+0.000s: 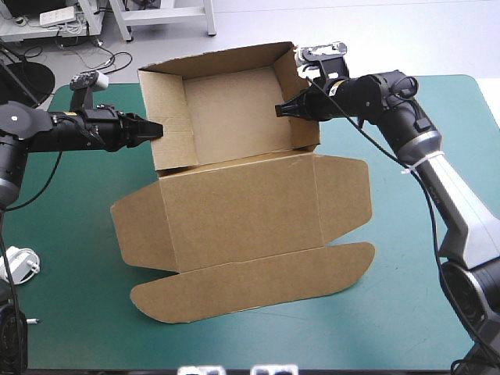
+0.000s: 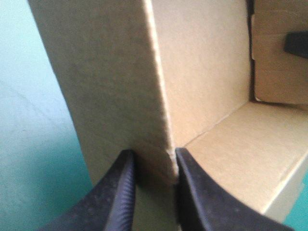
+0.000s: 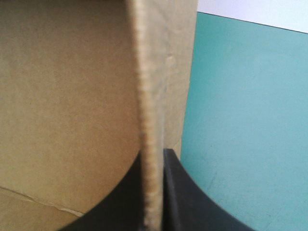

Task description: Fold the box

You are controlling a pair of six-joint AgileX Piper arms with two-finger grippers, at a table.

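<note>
**Left gripper (image 1: 158, 129) closing on a side wall of the box (image 1: 234, 195), right gripper clamped on the other**

At the table's left edge lies a small white object (image 1: 21, 264), too small to identify and well apart from the box. The left arm reaches in level from that side. Its gripper is nearly closed on the left wall (image 1: 168, 117) of the box. In the left wrist view (image 2: 153, 156) the two black fingers (image 2: 115, 197) stand one on each side of that wall's edge, with the board between them.

The box is held up over the middle of the teal-green cover (image 1: 406, 297). Its far half is an open tray (image 1: 230, 109) with all its walls raised. The lid (image 1: 234, 219) slopes down from the tray toward the table's near edge. One side flap (image 1: 141, 226) spreads toward the left and another (image 1: 344, 195) toward the right. A long rounded flap (image 1: 250, 289) lies nearest the robot.

The right gripper holds the tray's right wall (image 1: 306, 131) from above, one finger inside the tray and one outside. In the right wrist view (image 3: 153, 154) the wall's edge runs straight up between the fingers (image 3: 192, 202), which press against the board. The left wrist view also shows a black finger of this gripper (image 2: 296, 44) at the opposite wall. The right arm comes in over the table's right side, clear of the lid's right flap.
</note>
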